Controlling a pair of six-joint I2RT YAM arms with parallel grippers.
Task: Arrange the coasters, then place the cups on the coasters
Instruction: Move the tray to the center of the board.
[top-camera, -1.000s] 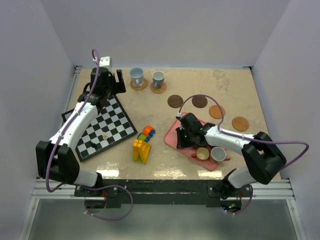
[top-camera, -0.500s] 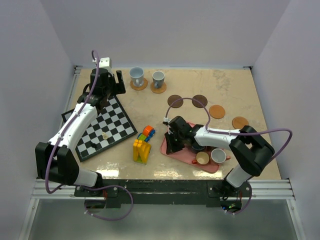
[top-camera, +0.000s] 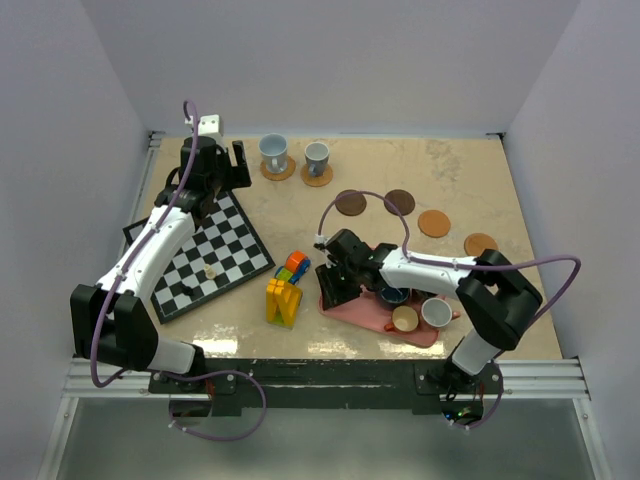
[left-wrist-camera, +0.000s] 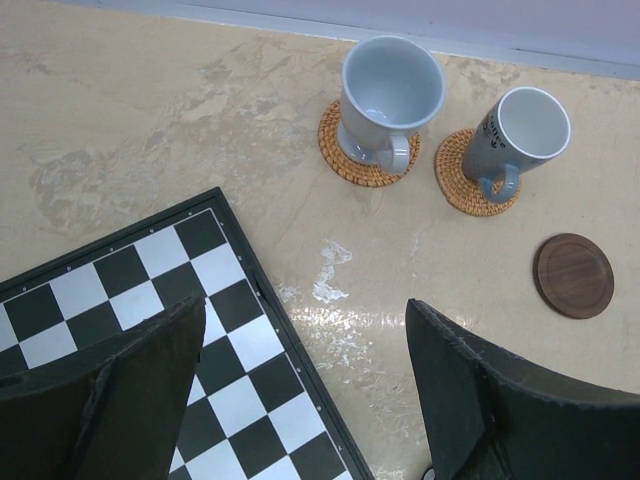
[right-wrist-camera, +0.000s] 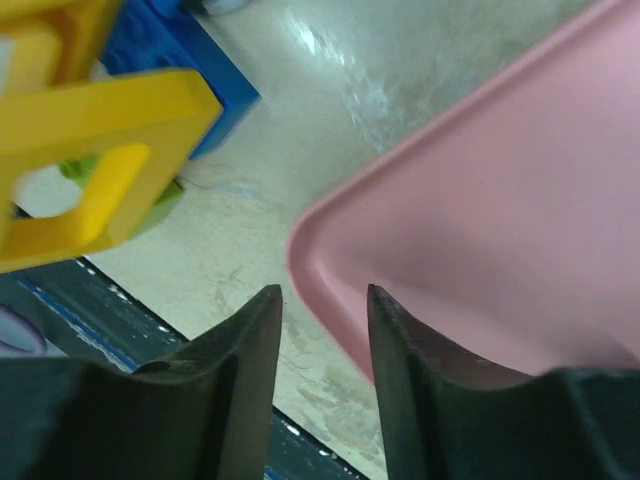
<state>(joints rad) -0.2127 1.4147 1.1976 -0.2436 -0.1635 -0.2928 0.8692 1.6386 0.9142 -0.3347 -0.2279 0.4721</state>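
Observation:
Two pale cups (top-camera: 273, 151) (top-camera: 317, 155) stand on woven orange-tan coasters (left-wrist-camera: 368, 158) (left-wrist-camera: 470, 182) at the back. Loose coasters lie to the right: two dark brown (top-camera: 350, 203) (top-camera: 399, 201), two orange (top-camera: 434, 223) (top-camera: 481, 244). On the pink tray (top-camera: 368, 312) I see a navy cup (top-camera: 393, 295), a tan cup (top-camera: 405, 318) and a grey-white cup (top-camera: 436, 311). My right gripper (top-camera: 330, 287) (right-wrist-camera: 322, 300) is low at the tray's left corner, jaws a narrow gap apart astride the rim (right-wrist-camera: 310, 265). My left gripper (top-camera: 215, 165) (left-wrist-camera: 305, 390) hangs open over the chessboard's far corner, empty.
A chessboard (top-camera: 205, 255) (left-wrist-camera: 150, 330) lies at the left under the left arm. Colourful toy blocks (top-camera: 286, 288) (right-wrist-camera: 90, 150) stand just left of the tray. A white part of the left gripper shows at the back left corner. The table's front edge is close behind the right gripper.
The right gripper has moved left, dragging the pink tray slightly, and its jaws have parted from shut. The left arm has not moved.

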